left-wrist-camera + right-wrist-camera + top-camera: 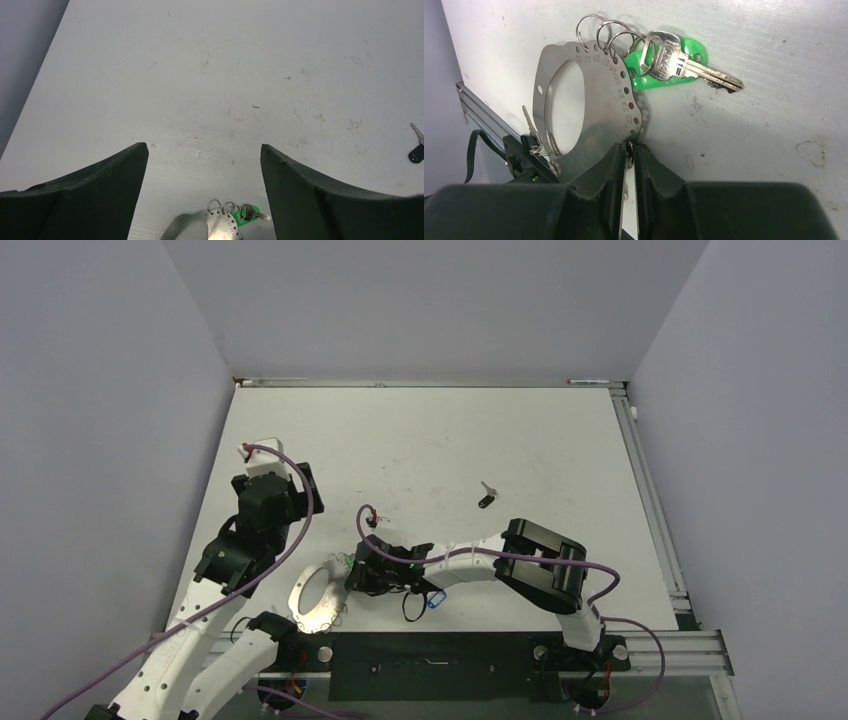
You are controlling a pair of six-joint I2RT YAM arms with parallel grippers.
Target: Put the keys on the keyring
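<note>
Pinching the near rim of the flat grey hole-punched metal keyring, the right hand has its two fingers pressed together on it, bottom centre of its view. Three small wire loops sit at the ring's top edge; one silver key with a green plastic tag hangs there. The left hand gapes wide, empty. One black-headed key lies alone at far right on the white surface.

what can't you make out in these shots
- Right wrist view: how deep the right hand grips the keyring; its own fingers cover that edge.
- Left wrist view: most of the keyring, cut off by the bottom edge; the black key, clipped by the right edge.
- Top view: the blue tag, too small to see its key.
</note>
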